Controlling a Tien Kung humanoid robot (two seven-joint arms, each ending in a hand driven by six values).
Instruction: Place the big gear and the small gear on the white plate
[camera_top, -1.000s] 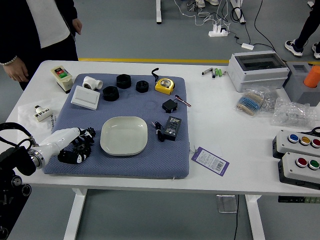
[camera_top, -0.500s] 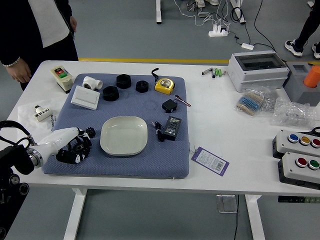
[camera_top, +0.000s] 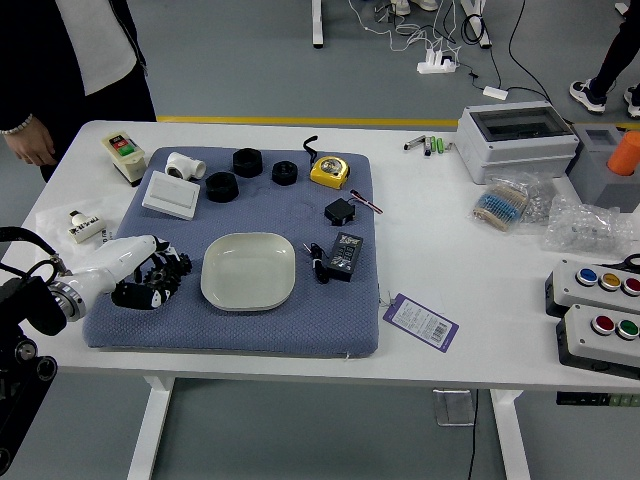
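My left hand (camera_top: 148, 282), white and black, reaches in from the left over the blue mat, left of the white plate (camera_top: 248, 272). Dark toothed shapes are bunched at its tip: the small gear (camera_top: 183, 264) seems to be the one at the right, close to the plate's left rim. Whether the big gear is held between the hand's black fingers is unclear. Nothing lies on the plate. My right hand is out of view.
On the blue mat (camera_top: 240, 338) are black rings (camera_top: 221, 186), a white box (camera_top: 171, 196), a yellow tape measure (camera_top: 329, 172) and a black adapter (camera_top: 344, 256). A person stands at the far left, one hand (camera_top: 34, 141) by the table's edge.
My left hand has lifted a little, and the dark shapes at its tip sit slightly higher in view. The plate is unmoved.
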